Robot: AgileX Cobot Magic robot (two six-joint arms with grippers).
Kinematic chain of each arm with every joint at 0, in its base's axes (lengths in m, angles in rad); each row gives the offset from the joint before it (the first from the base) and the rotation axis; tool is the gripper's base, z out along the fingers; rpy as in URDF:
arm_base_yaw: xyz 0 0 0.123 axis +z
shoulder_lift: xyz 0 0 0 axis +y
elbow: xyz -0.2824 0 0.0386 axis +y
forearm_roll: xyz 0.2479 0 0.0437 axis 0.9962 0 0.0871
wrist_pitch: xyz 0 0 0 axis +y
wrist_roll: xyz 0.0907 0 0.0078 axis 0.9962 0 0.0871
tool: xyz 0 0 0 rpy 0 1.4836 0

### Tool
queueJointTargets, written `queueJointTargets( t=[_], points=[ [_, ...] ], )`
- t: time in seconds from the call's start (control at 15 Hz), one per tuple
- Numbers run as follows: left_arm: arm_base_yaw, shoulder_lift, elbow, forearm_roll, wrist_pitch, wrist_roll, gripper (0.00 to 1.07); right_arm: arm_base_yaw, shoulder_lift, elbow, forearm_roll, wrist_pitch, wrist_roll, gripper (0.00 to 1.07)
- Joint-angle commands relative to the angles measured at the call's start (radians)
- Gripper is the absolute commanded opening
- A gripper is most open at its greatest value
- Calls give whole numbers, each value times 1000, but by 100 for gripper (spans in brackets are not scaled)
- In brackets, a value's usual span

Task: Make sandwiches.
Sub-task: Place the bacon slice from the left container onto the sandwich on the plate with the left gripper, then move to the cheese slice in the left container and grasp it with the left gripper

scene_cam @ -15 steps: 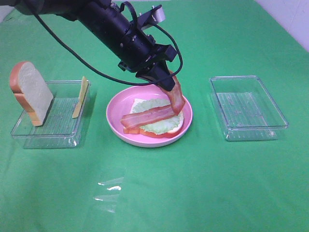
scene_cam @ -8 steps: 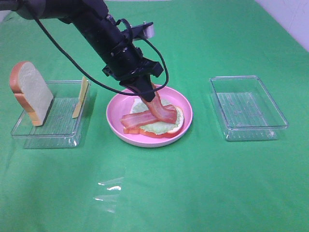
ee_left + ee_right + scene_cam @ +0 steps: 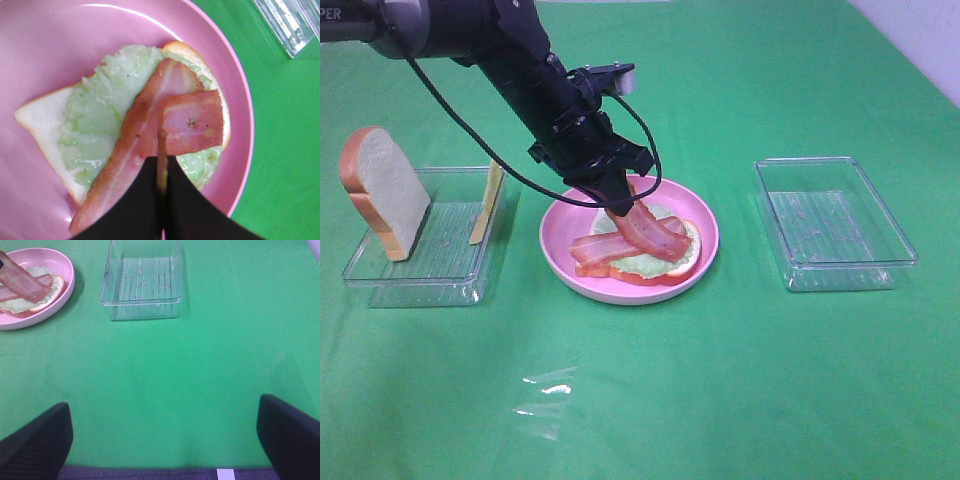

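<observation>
Two bacon strips lay crossed on the open sandwich (image 3: 665, 268), which sat in the pink plate (image 3: 558, 232) near the middle of the green desk (image 3: 740, 380). Stack, bottom up: white bread slice (image 3: 42, 117), lettuce (image 3: 95, 117), lower bacon strip (image 3: 135, 135) running long across the lettuce, upper bacon strip (image 3: 192, 122) crossing it at an angle. Left claw (image 3: 161, 167) was clenched on one end of the upper bacon strip, its dark fingers pressed together with the strip's edge pinched between them; the strip's free end rested on the lower strip and the lettuce. In the high view the left arm extended from the upper left, claw over the back half of the plate. Right claw (image 3: 165, 435) was released, fingers (image 3: 40, 440) wide apart above bare desk, well apart from the plate. Left clear tray (image 3: 450, 255) held a second bread slice (image 3: 385, 195) standing tilted at its left wall and a cheese slice (image 3: 487, 200) leaning at its right wall. Right clear tray (image 3: 835, 225) stood apart from the plate. A scrap of clear film (image 3: 545, 400) lay on the desk in front.
</observation>
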Motion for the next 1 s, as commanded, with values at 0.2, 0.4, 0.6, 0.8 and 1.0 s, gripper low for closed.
queueJointTargets(
  t=[0.2, 0.4, 0.6, 0.8, 1.0],
  points=[
    [-4, 0, -13, 132, -23, -175, 103, 0, -31, 1, 0, -2, 4, 96],
    [-9, 0, -101, 189, 107, -184, 102, 0, -31, 1, 0, -2, 4, 96],
    [-1, -4, -286, 191, 355, -222, 102, 0, -31, 1, 0, -2, 4, 96],
    [22, -109, -275, 305, 353, -416, 102, 0, -31, 1, 3, -2, 4, 96],
    [99, -176, -173, 424, 353, -501, 102, 0, -31, 1, 3, -2, 4, 96]
  ],
)
